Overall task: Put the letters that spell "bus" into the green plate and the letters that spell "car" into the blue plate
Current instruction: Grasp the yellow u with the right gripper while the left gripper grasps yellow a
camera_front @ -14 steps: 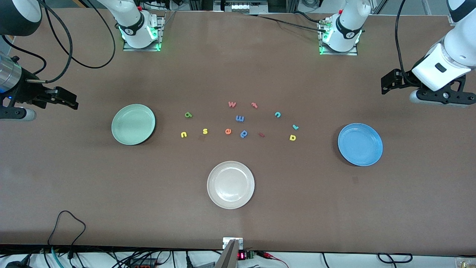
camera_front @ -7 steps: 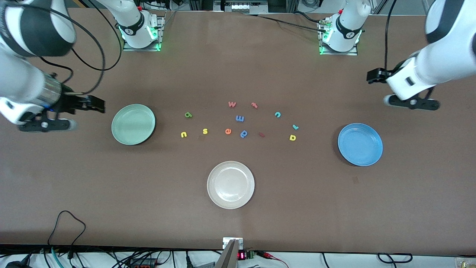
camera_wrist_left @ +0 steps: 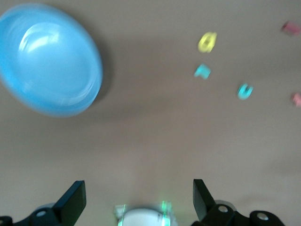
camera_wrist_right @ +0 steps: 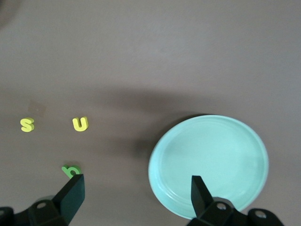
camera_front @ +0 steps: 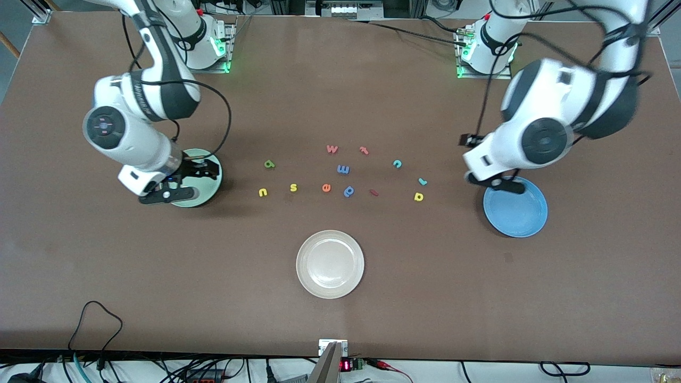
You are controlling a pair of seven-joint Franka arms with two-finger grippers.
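Both arms have swung in from the tabletop's ends since the earlier frames: the right gripper (camera_front: 205,170) now hangs over the green plate (camera_front: 208,192), and the left gripper (camera_front: 471,159) sits over the rim of the blue plate (camera_front: 518,213), on the letters' side. Each wrist view shows its own two fingers (camera_wrist_right: 70,193) spread wide with nothing between them; the left ones (camera_wrist_left: 73,202) are equally open and empty. No letter has moved. There are three plates, the third a white plate (camera_front: 330,264) nearest the front camera, and twelve letters lying between the green and blue plates. The green b (camera_front: 270,164), yellow u (camera_front: 263,192) and yellow s (camera_front: 293,187) lie toward the green plate; the teal c (camera_front: 397,163), teal r (camera_front: 422,181) and yellow a (camera_front: 418,197) lie toward the blue plate. Between these groups are six other letters: a red w (camera_front: 332,149), a red t (camera_front: 364,150), a blue m (camera_front: 343,169), an orange e (camera_front: 326,187), a blue p (camera_front: 349,191) and a small dark red piece (camera_front: 374,192) too small to read. The right arm covers much of the green plate, and the left wrist view is blurred
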